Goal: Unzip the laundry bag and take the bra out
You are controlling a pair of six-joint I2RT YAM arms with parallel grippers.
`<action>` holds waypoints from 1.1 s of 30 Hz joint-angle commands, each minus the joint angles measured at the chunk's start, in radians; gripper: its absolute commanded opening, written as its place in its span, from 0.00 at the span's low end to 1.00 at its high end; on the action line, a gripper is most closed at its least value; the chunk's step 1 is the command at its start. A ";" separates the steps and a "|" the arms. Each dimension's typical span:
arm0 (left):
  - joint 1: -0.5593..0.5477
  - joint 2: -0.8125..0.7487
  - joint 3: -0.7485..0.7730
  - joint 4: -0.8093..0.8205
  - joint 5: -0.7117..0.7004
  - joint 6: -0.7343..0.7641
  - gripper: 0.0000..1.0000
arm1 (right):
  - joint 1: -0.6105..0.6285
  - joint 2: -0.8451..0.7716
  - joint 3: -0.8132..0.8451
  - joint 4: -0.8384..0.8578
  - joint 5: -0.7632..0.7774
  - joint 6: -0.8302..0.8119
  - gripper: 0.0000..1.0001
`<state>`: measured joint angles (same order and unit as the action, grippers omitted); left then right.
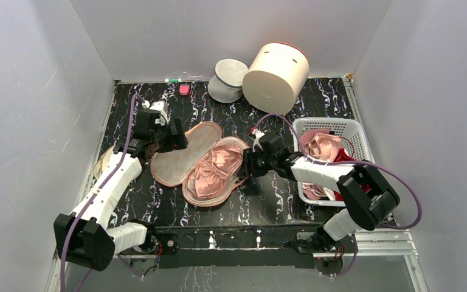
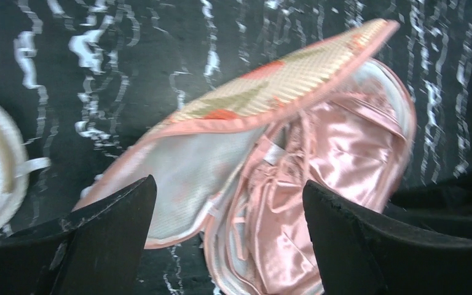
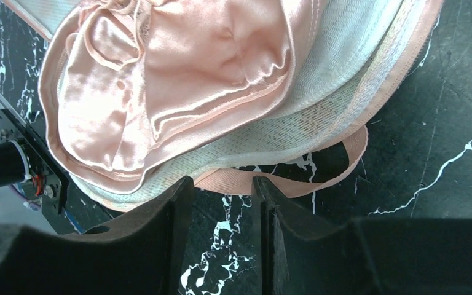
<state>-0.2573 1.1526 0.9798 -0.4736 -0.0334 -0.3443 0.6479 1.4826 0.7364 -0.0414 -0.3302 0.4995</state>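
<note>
The laundry bag (image 1: 182, 155) lies unzipped in the middle of the table, its flap folded open to the left with the beige mesh lining up. The shiny salmon-pink bra (image 1: 214, 170) lies in the bag's right half. My left gripper (image 1: 174, 136) is open and empty at the flap's far left edge. In the left wrist view, my left gripper (image 2: 228, 184) hangs over the bag (image 2: 184, 166) and the bra (image 2: 344, 147). My right gripper (image 1: 247, 165) is at the bag's right edge. In the right wrist view, my right gripper (image 3: 221, 181) has its jaws slightly apart, and the bag's pink loop (image 3: 319, 178) lies just beyond the tips. The bra (image 3: 209, 61) is also in this view.
A white slotted basket (image 1: 340, 126) holding pink and dark red garments (image 1: 343, 156) stands right of the bag, under my right arm. A big cream cylinder (image 1: 276, 72) and a white mesh pouch (image 1: 228, 79) sit at the back. A round white item (image 1: 102, 163) lies at the left edge.
</note>
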 commanded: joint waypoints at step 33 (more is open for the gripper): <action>-0.038 0.055 -0.185 0.242 0.492 -0.291 0.98 | -0.087 -0.011 0.133 -0.151 0.159 -0.139 0.56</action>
<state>-0.2951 1.2083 0.6365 -0.1329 0.5259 -0.7250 0.5617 1.5646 0.8436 -0.1860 -0.1303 0.3599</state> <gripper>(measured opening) 0.981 0.526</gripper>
